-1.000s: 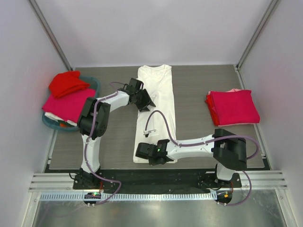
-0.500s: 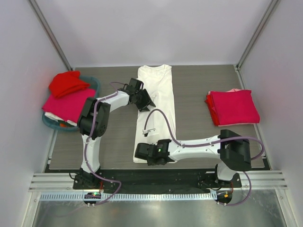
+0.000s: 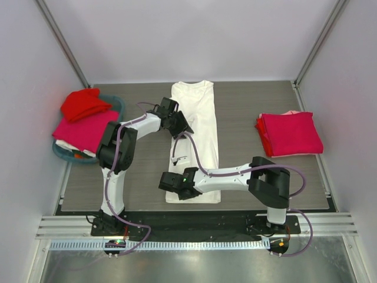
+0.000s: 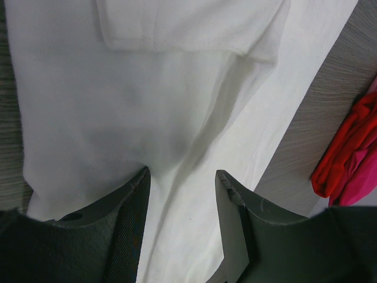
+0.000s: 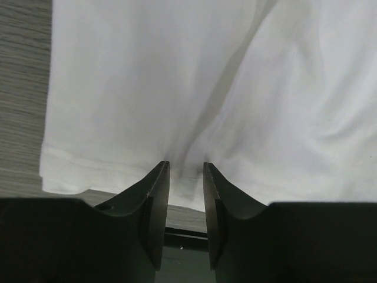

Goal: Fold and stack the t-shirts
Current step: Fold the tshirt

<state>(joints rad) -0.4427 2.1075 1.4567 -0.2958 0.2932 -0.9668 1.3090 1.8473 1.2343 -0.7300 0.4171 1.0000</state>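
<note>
Two arms over white tee [image 3: 197,112]: left end effector [image 4: 181,177] spread mid-shirt, right end effector [image 5: 185,168] barely parted at near edge. Risk: pinching one layer only, so the fold skews.

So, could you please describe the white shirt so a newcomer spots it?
On the grey wood-grain table, look down the middle: a white cotton t-shirt lies flat in one long narrow strip. Its neighbours are red and pink: tees heaped on the teal plastic basket at left, a folded square stack at right.
</note>
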